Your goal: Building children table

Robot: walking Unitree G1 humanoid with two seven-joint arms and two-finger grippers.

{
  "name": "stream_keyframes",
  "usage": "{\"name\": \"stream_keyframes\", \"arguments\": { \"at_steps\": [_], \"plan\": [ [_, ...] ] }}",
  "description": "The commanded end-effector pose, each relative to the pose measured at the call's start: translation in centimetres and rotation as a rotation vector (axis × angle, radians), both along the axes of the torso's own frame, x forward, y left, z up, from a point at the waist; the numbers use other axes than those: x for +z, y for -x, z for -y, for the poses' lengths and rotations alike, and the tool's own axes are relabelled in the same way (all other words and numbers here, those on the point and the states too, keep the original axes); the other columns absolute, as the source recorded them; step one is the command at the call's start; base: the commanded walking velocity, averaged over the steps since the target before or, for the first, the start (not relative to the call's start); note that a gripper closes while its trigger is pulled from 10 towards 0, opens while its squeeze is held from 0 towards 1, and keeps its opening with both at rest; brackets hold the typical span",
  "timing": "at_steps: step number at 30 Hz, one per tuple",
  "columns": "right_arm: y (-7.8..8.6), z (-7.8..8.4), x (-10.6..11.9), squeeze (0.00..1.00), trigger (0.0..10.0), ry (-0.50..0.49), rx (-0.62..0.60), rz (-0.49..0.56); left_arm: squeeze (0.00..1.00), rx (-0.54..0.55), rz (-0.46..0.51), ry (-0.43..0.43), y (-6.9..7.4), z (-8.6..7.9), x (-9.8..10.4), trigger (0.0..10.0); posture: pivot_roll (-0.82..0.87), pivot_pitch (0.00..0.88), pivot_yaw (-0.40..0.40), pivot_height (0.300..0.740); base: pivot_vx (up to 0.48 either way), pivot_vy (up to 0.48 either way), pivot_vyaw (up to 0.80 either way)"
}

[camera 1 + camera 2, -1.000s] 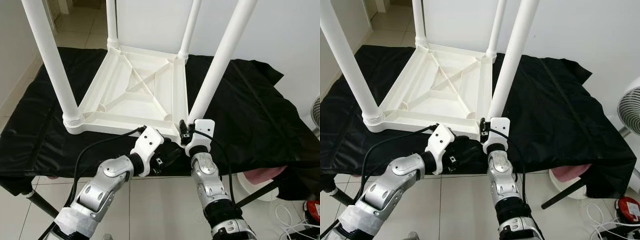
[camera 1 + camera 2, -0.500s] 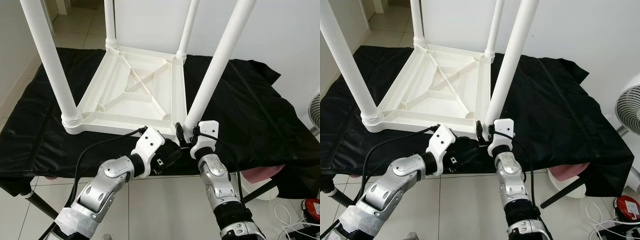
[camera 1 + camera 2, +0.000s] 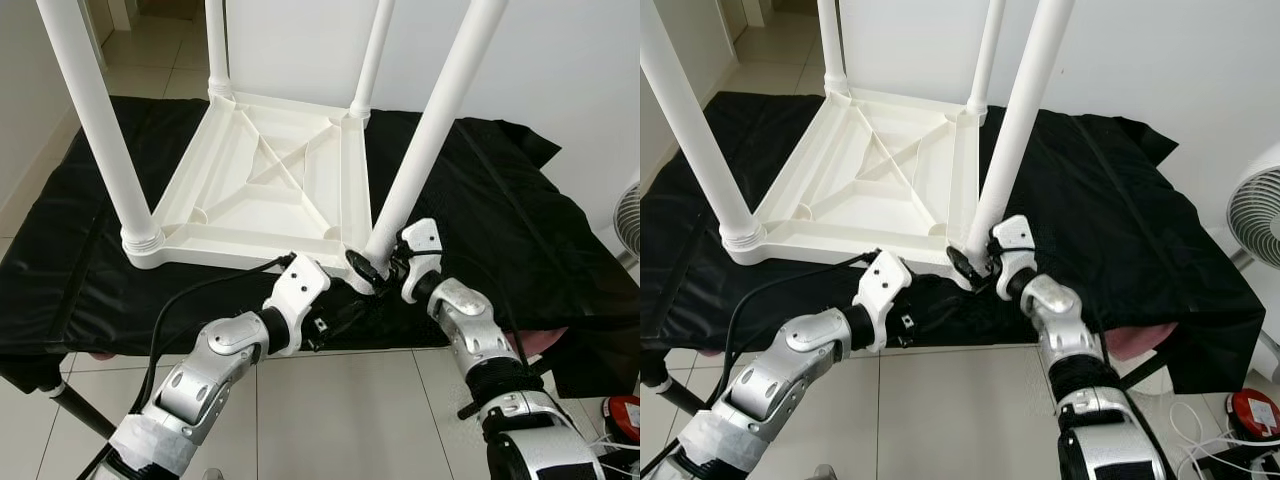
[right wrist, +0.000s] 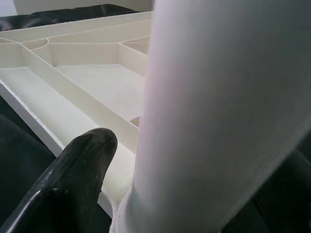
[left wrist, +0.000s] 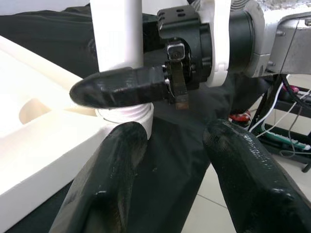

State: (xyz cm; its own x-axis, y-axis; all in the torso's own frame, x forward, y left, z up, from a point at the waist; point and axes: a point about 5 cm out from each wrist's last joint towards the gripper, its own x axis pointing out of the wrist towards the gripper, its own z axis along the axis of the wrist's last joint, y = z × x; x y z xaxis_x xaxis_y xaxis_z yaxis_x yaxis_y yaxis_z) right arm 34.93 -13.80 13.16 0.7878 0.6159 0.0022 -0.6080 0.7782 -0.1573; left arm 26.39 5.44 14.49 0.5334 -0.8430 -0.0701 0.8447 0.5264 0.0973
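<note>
Upturned children's table: plain white plastic, legs white too. Cloth over worktop: solid black. My arms silver with white wrist housings; fingers glossy black. Floor tiles pale grey-white. Fan white.

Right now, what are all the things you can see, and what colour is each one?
Table top: one, white, lying upside down on the black cloth.
Table legs: four, white, standing up from the corners of the table top.
Cloth: one, black, spread under the table top and hanging over the front edge.
Fan: one, white, on the far right beside the cloth.
Floor: pale tiles, below the cloth.
Left gripper: black fingers apart, near the front right corner of the table top.
Right gripper: black fingers on either side of the base of the front right leg.
</note>
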Motion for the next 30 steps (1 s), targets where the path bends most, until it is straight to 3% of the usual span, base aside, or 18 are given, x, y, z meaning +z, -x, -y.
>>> {"name": "stream_keyframes", "arguments": {
  "at_steps": [1, 6, 7, 21, 22, 30],
  "plan": [
    [0.0, 0.1, -0.3, 0.00, 10.0, 0.021, 0.027, -0.011, 0.00, -0.055, -0.001, -0.003, 0.1, 0.3, 0.2, 10.0, 0.04, 0.000, -0.082, 0.740, 0.000, 0.000, 0.00],
    [-0.3, -0.4, -0.4, 0.00, 10.0, 0.060, 0.086, -0.021, 0.00, -0.052, 0.000, -0.003, 0.0, 0.2, 0.2, 10.0, 0.05, 0.000, -0.083, 0.740, 0.000, 0.000, 0.00],
    [-0.5, -0.6, -0.8, 0.00, 0.0, 0.088, 0.139, -0.064, 0.00, -0.046, -0.004, -0.011, 0.0, 0.0, 0.0, 10.0, 0.06, 0.000, -0.088, 0.740, 0.000, 0.000, 0.00],
    [-0.5, -0.1, -1.6, 0.00, 0.0, 0.122, 0.154, -0.095, 0.00, -0.034, -0.007, -0.006, 0.1, 0.0, 0.0, 10.0, 0.06, 0.000, -0.099, 0.740, 0.000, 0.000, 0.00],
    [-0.5, 0.0, -1.6, 0.00, 10.0, 0.114, 0.136, -0.094, 0.00, -0.035, -0.007, -0.004, 0.2, 0.0, -0.1, 10.0, 0.06, 0.000, -0.099, 0.740, 0.000, 0.000, 0.00],
    [-0.9, 0.5, -1.5, 0.00, 10.0, 0.040, -0.010, -0.086, 0.00, -0.039, -0.010, -0.003, 0.3, 0.2, -0.2, 10.0, 0.05, 0.000, -0.096, 0.740, 0.000, 0.000, 0.00]
  ]
}}
